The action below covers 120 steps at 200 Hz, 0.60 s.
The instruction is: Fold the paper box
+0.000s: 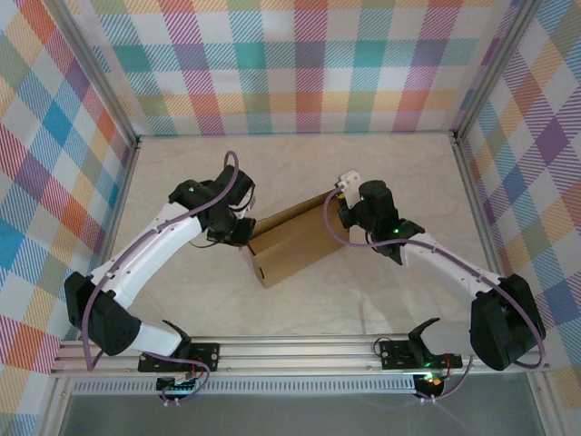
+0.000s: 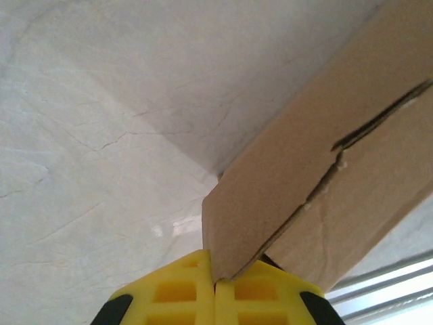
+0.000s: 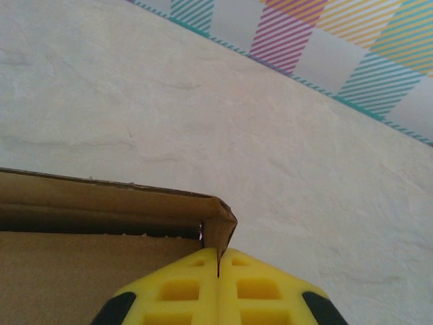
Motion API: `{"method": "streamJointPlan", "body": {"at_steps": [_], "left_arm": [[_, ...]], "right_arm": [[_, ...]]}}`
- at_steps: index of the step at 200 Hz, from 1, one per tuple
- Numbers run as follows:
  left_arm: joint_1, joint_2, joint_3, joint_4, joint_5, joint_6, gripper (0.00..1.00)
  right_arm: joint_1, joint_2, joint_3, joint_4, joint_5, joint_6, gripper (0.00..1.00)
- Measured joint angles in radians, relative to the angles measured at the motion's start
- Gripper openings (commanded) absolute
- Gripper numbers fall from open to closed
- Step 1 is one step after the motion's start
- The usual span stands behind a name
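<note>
**While you pinch both ends, the paper box (image 1: 292, 238) hangs in the middle**

It is plain brown cardboard, rough at the cut edges, half folded, held up above the pale, crinkly table (image 1: 363, 300). Your left gripper (image 2: 215, 283) is squeezed tight on a thin flap corner. Your right gripper (image 3: 218, 265) is squeezed tight on a folded wall corner at the other end.

We see white-shelled arms with black joints, left arm (image 1: 150, 238) and right arm (image 1: 449, 263), purple cables (image 1: 87, 331) trailing them, green lights (image 1: 192, 190), yellow waffle-moulded gripper fingers (image 2: 176, 291).
</note>
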Motion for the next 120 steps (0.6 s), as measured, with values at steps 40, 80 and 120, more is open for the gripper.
{"method": "streamJointPlan", "body": {"at_steps": [40, 80, 120], "left_arm": [[0.003, 0.117, 0.114, -0.013, -0.026, -0.133, 0.00], [0.007, 0.179, 0.192, -0.050, -0.045, -0.210, 0.00], [0.008, 0.216, 0.245, -0.072, -0.058, -0.254, 0.00]], "right_arm": [[0.003, -0.007, -0.016, 0.009, 0.082, 0.011, 0.00], [0.019, -0.045, -0.072, 0.055, 0.129, 0.010, 0.00], [0.042, -0.069, -0.127, 0.130, 0.183, 0.005, 0.00]]}}
